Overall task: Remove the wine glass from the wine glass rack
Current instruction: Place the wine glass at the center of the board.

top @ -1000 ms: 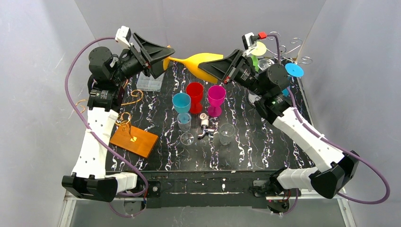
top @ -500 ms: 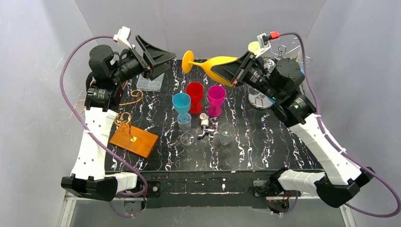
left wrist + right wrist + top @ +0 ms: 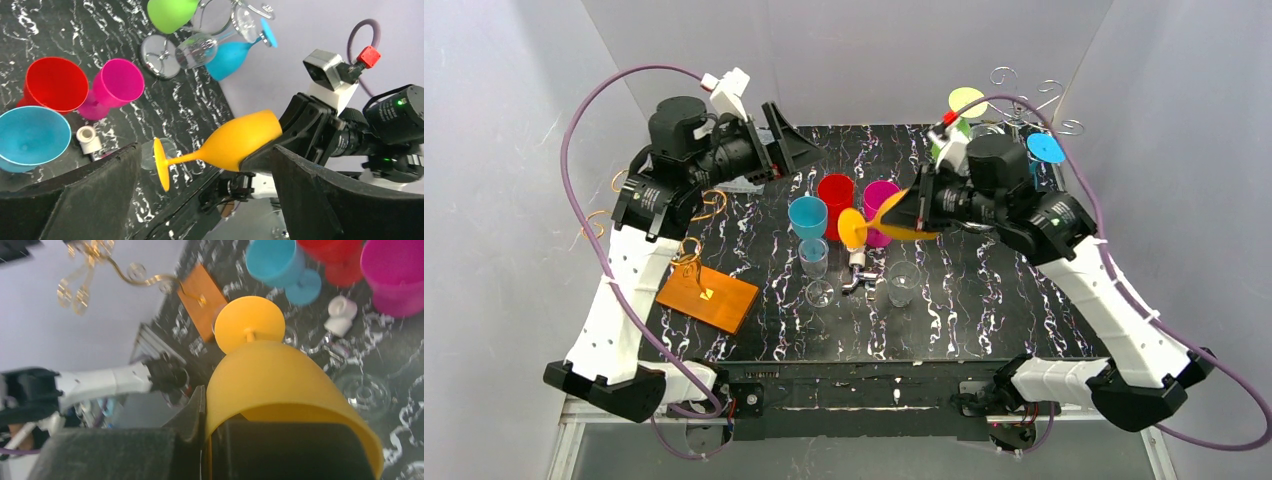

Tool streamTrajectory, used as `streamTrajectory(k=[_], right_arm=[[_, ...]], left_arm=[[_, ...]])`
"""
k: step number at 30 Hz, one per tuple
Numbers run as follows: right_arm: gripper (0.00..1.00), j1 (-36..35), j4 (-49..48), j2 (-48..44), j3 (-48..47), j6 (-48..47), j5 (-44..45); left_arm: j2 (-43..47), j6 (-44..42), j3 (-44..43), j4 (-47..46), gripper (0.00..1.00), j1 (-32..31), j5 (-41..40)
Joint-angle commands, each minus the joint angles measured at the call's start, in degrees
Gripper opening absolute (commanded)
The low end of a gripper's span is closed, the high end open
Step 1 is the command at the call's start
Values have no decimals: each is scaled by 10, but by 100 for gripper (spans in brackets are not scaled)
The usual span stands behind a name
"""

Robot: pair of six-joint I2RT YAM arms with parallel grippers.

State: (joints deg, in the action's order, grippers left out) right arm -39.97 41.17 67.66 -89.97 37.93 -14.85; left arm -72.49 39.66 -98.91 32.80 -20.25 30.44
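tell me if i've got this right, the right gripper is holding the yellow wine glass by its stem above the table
Not quite: the grip is on the bowl, not the stem. The right wrist view shows the right gripper shut on the bowl of the yellow wine glass, with the stem and round base sticking out free beyond the fingers. The rest stands: the right gripper holds it above the table.

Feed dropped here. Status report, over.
Right claw shut on orange wine glass, held sideways in air. Left claw open, empty. Red goblet, pink goblet close below.
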Motion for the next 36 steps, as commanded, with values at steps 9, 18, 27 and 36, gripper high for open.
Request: streamTrajectory(k=[9,18,27,36], right_arm=[[1,-220,192,73,-11,-64,186],[1,-291,168,119,57,-50,259],[1,-334,89,180,100,-27,292],[1,-356,65,243,87,-19,324]], left_arm=[[-7,-113,-32,114,98,-93,-179],[29,-143,-53,170,98,-96,-303],[81,-143,-74,161,98,-96,-368],[98,-136,-60,149,98,-95,-355]])
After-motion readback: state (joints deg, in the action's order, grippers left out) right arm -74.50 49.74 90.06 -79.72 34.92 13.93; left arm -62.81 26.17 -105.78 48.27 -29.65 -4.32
